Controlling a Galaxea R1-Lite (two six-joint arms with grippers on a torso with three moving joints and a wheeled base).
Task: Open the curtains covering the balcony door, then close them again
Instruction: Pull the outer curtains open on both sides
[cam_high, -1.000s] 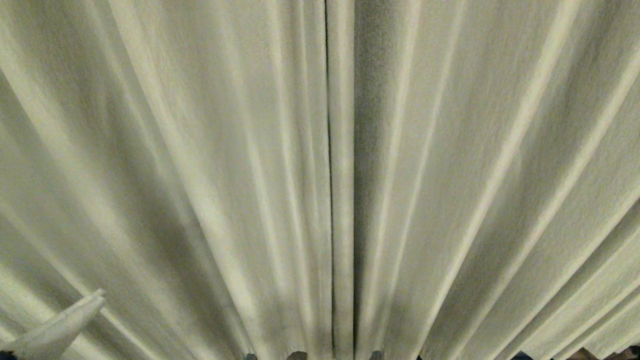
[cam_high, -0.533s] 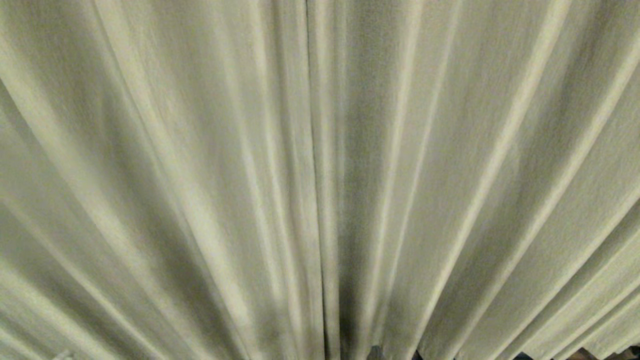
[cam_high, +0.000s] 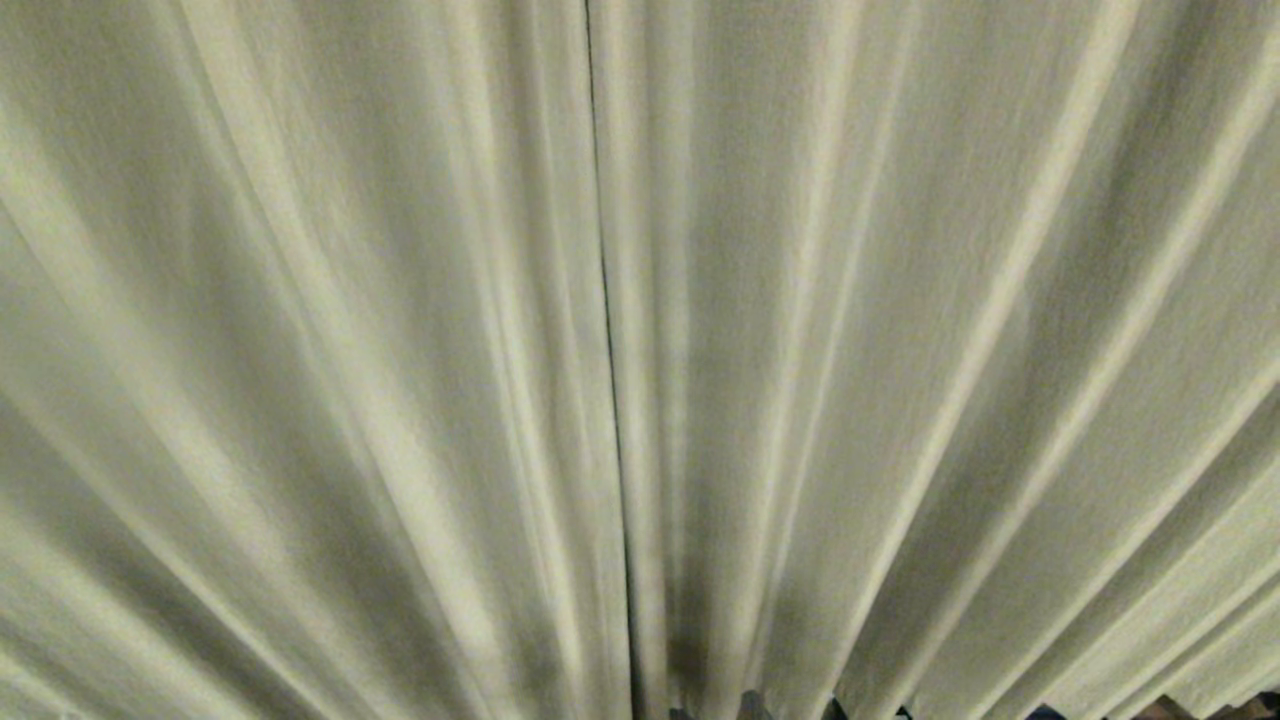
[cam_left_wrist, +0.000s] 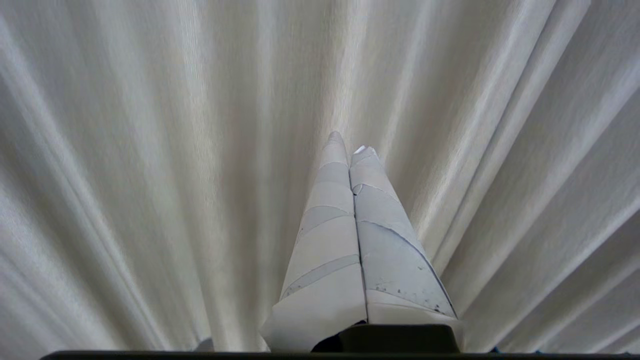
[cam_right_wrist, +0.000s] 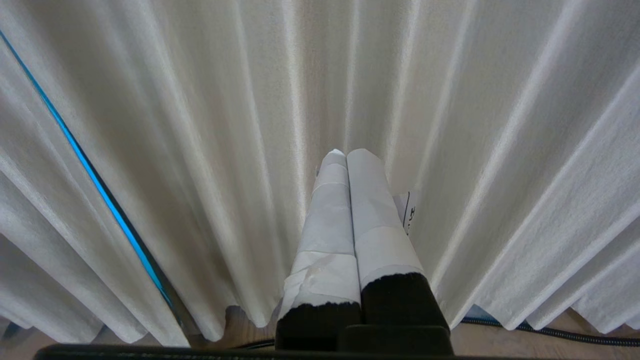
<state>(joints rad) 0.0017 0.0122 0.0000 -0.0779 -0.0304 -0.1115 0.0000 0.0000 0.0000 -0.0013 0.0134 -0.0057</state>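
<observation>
The cream curtains (cam_high: 900, 350) hang drawn together and fill the head view, their two drapes meeting at a thin dark seam (cam_high: 605, 300). They hide the balcony door. Neither arm shows in the head view. In the left wrist view my left gripper (cam_left_wrist: 350, 142) is shut, its white-taped fingers pressed together with nothing between them, tips close to the curtain folds (cam_left_wrist: 150, 175). My right gripper (cam_right_wrist: 345, 152) is also shut and empty, pointing at the pleats (cam_right_wrist: 500, 175) low near the hem.
A narrow blue slit (cam_right_wrist: 100, 185) shows between two folds in the right wrist view. Below the hem lies wooden floor (cam_right_wrist: 550, 345) with a dark cable (cam_right_wrist: 550, 332) running along it.
The left gripper's white fingers, low at the head view's left edge a second ago, have dropped out of that view. The seam between the drapes has drifted left.
</observation>
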